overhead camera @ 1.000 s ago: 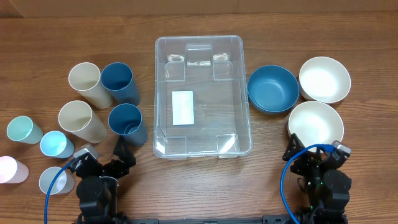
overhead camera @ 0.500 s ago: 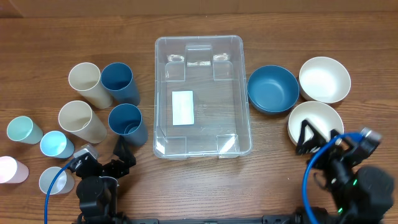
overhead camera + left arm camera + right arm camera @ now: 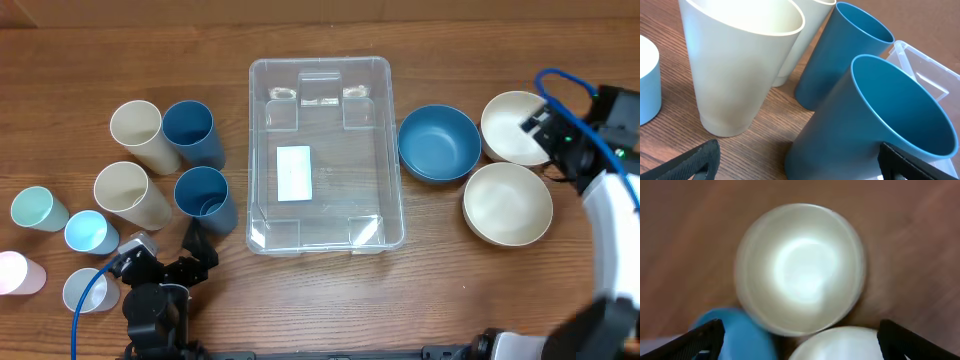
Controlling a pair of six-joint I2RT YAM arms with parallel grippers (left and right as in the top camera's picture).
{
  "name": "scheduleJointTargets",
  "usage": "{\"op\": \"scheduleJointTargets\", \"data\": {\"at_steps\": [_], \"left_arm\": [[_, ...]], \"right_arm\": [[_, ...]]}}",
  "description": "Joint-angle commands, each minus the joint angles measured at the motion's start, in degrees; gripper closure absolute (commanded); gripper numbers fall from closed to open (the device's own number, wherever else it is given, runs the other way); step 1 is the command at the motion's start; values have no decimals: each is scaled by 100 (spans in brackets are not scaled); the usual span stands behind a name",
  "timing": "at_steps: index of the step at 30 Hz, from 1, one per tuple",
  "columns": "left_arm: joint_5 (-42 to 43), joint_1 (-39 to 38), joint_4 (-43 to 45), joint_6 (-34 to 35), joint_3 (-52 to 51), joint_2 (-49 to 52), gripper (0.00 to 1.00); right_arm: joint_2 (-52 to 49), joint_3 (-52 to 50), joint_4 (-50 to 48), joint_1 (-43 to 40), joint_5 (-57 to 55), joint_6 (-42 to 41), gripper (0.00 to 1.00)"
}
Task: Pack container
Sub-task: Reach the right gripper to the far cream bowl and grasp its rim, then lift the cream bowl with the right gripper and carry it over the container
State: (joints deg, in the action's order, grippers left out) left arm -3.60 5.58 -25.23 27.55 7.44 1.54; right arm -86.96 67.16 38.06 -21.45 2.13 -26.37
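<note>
- Your table [image 3: 90, 60] is brown wood with a long, matte grain. A pale strip runs along its far edge.
- The container [image 3: 320, 150] sits mid-table, between the cups on its left and the bowls on its right. It is clear plastic, rectangular with rounded corners and moulded steps in the floor. A white label [image 3: 294, 172] is on its base, and the floor looks plain grey.
- To its left stand tapered cream cups [image 3: 135, 130] and dark blue cups [image 3: 190, 130], all smooth-walled. Smaller pastel cups [image 3: 40, 208] stand near the table's left edge.
- To its right are a blue bowl [image 3: 438, 142] and two cream bowls [image 3: 507, 200], round and smooth.
- Your left gripper [image 3: 168, 255] sits low at the near edge, jaws spread wide and holding nothing.
- Your right gripper [image 3: 545, 143] hangs above the far cream bowl, jaws wide and empty. Its wrist view is blurred.
</note>
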Motion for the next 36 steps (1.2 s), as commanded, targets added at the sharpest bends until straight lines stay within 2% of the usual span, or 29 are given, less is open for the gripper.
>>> {"op": "scheduleJointTargets", "data": {"at_steps": [1,7,15,20,21,25,30,33,36], "left_arm": [[48,-52,20,98,-22,-52,0],[48,-52,20,98,-22,-52,0],[48,-52,17,98,-22,-52,0],[48,-52,20,98,-22,-52,0],[48,-52,17,98,-22,-52,0],[48,-52,20,98,-22,-52,0],[48,-52,20,98,-22,-52,0],[48,-52,20,98,-22,-52,0],[48,-52,20,98,-22,-52,0]], "right_arm": [[-616,199,-28,-634,170,-129,0],[-1473,197,-496,-901,772,90,2],[-2085,188,-1204,-741,955,-76,25],[-2297,186,-1263,-715,951,-92,94],[-2284,195,-1213,-719,951,-249,96],[-1954,269,-1019,-798,951,-542,96],[-1016,1145,105,-671,984,-540,96],[-275,1790,804,-157,1327,-457,96],[352,2190,1340,1064,1440,-118,96]]}}
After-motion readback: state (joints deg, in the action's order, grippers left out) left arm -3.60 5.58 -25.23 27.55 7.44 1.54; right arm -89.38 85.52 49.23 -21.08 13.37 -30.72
